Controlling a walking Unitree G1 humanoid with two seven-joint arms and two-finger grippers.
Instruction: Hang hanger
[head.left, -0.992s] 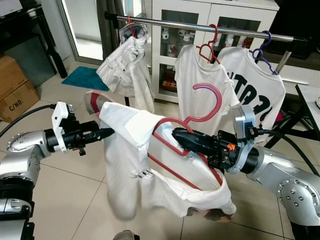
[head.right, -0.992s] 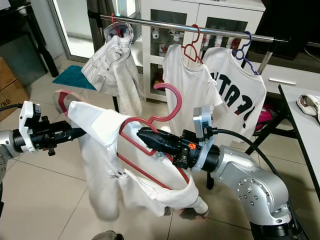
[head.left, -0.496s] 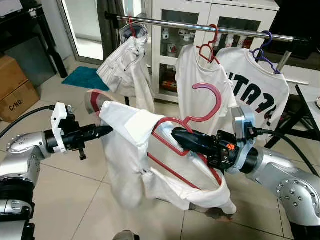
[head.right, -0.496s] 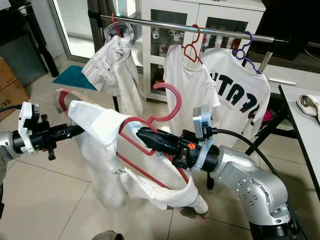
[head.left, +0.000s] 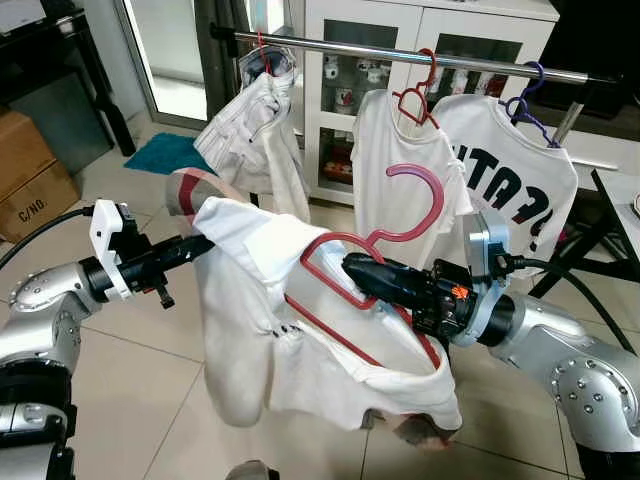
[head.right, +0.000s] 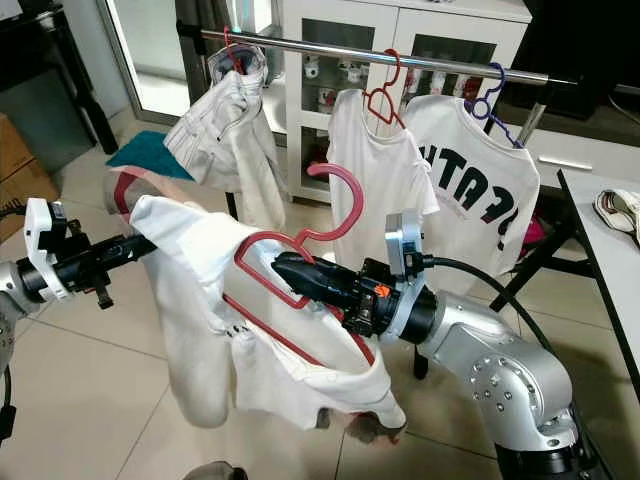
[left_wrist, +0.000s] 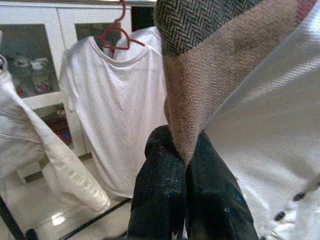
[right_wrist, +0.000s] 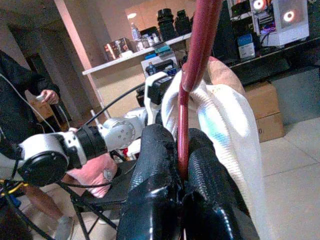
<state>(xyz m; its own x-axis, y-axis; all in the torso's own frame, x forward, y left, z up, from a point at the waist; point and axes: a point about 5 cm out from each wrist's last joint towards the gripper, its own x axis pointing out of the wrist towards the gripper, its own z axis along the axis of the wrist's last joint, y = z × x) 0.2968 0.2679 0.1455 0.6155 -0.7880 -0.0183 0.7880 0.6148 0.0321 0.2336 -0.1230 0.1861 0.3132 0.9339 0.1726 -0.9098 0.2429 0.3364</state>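
Two arms carry one load between them. Behind everything runs the clothes rail (head.left: 400, 52), a steel bar already bearing a pale pair of trousers (head.left: 255, 130) at its left end, a plain white T-shirt (head.left: 400, 170) on a red hanger in the middle, and a printed T-shirt (head.left: 510, 180) on a purple hanger to the right. Below and in front of the rail, well apart from it, hangs the white shirt (head.left: 290, 330), draped on the pink hanger (head.left: 375, 250) whose hook stands upward.

The right gripper (head.left: 362, 272) is clamped on the hanger's wire near the neck — the right wrist view shows both black fingers (right_wrist: 160, 175) pressed against the rod. The left gripper (head.left: 190, 250) is pinched closed on the shirt's herringbone-lined collar or cuff; which of the two is hard to tell.

To do this step well, I judge the right arm should lift the hook above the bar over the open stretch between the trousers and the plain T-shirt, then lower it on — while the left holds the cloth clear of the hook.

Readable writing: "C/NO." on the cardboard box (head.left: 35, 190); the printed T-shirt's black letters appear mirrored and partly folded.
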